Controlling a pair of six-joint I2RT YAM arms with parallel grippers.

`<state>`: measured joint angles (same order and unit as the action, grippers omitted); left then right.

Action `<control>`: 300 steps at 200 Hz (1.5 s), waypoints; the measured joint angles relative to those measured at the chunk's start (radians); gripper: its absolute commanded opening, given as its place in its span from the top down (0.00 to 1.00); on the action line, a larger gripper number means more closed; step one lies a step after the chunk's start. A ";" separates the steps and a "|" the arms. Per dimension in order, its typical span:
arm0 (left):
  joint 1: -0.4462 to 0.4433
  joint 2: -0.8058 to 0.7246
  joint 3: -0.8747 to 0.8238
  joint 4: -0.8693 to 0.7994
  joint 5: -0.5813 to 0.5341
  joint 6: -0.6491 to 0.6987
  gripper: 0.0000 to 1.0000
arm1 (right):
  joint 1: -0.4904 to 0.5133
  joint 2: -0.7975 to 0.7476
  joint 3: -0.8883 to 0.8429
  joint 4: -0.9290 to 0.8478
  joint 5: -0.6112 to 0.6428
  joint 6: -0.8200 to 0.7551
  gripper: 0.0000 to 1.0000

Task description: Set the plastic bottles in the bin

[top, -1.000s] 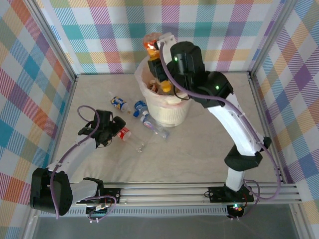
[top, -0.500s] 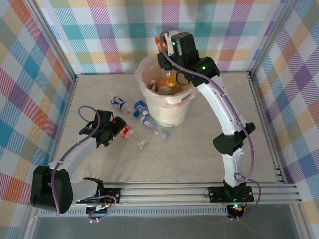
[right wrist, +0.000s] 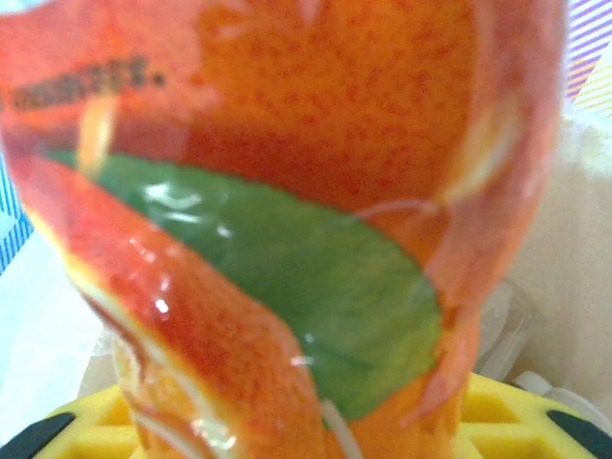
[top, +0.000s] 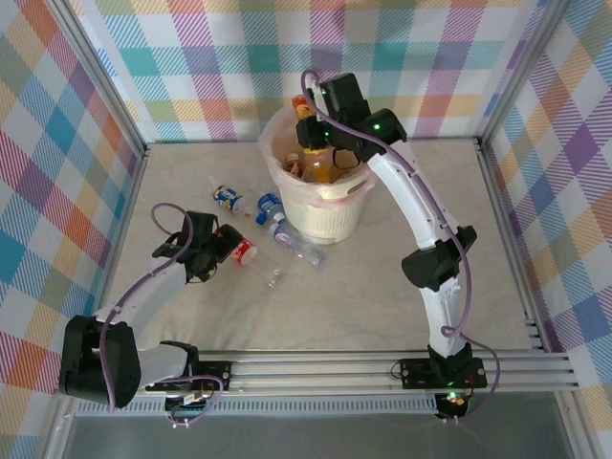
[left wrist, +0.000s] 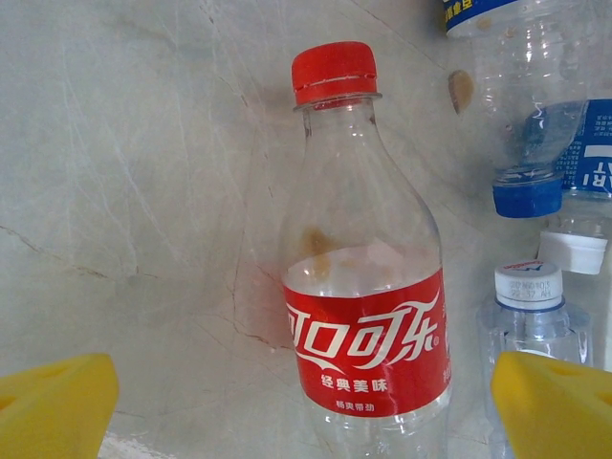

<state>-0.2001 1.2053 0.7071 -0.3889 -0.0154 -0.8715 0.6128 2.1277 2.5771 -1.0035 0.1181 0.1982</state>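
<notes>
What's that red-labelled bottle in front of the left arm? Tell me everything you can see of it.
The Coke bottle is clear thin plastic with a red cap and a red label in white Chinese script. It looks empty and uncrushed, with a brownish smudge at its shoulder. It lies flat on the marbled table, cap pointing away from the open left gripper, whose yellow fingers flank it without touching. Other bottles lie close beside it.

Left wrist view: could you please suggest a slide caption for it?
Open left gripper framing a red-capped Coca-Cola bottle lying on the pale marbled table.
</notes>
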 measured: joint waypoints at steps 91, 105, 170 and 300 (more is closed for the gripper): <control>0.000 0.004 0.000 0.000 0.000 0.000 0.00 | 0.000 0.000 -0.107 -0.034 -0.056 0.027 0.33; 0.000 0.004 0.000 0.000 0.000 0.000 0.00 | 0.000 0.000 -0.116 -0.035 -0.058 0.031 0.28; 0.000 0.004 0.000 -0.001 0.000 0.000 0.00 | 0.000 -0.014 -0.127 -0.038 -0.066 0.034 0.08; -0.014 0.009 0.007 -0.002 -0.004 0.015 0.00 | 0.000 -0.145 -0.128 -0.105 0.093 0.072 0.00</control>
<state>-0.2146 1.2140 0.7139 -0.3908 -0.0193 -0.8562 0.6128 1.9827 2.4493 -1.1084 0.2108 0.2703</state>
